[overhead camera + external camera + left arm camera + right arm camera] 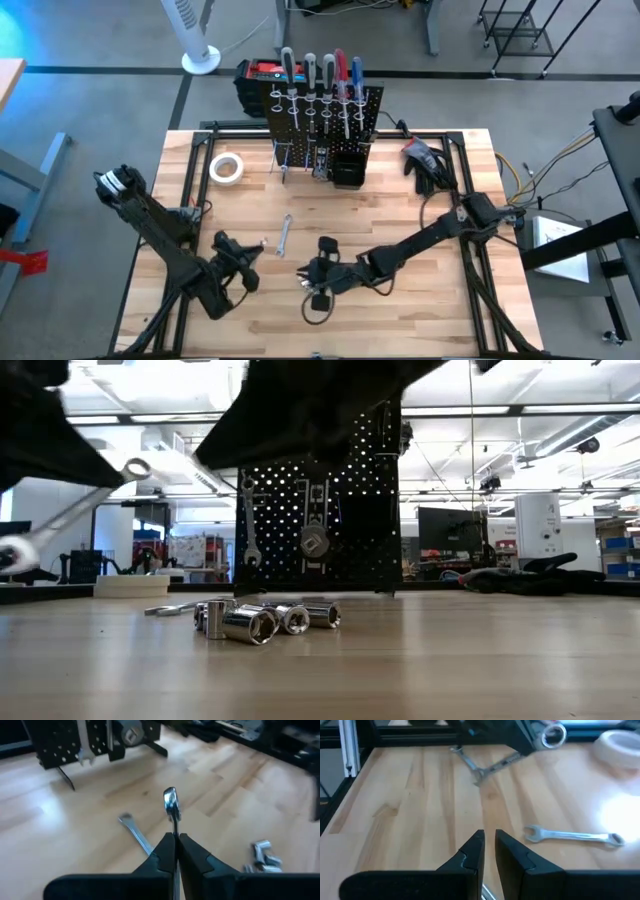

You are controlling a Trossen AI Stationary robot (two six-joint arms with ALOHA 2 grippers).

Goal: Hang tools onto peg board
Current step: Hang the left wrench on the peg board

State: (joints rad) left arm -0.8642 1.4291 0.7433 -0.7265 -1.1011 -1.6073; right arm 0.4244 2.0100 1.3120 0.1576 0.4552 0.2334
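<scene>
The peg board (325, 115) stands upright at the far middle of the tabletop (400, 310), with a row of screwdrivers (320, 72) slotted in its top holders, handles up, and a small black bin (347, 170) at its foot. In the low view a silver wrench (248, 520) and a socket (314, 541) hang on its face. In the left wrist view, the left hand (175, 840) at the near left has its fingers pressed together on the shaft of a small silver wrench (171, 805), whose ring end sticks up past the fingertips, clear of the wood. A second wrench (283, 236) lies flat on the tabletop just beyond that hand, between it and the peg board. The right hand (489, 840) is held well above the middle of the tabletop, its fingers narrow with a slim gap between them and nothing visible in the gap. A cluster of shiny sockets (265, 620) rests on the wood near it. A white tape roll (227, 167) lies to the left of the peg board, a pair of black gloves (425, 160) to its right, and a black-and-red case (258, 80) sits behind it.
</scene>
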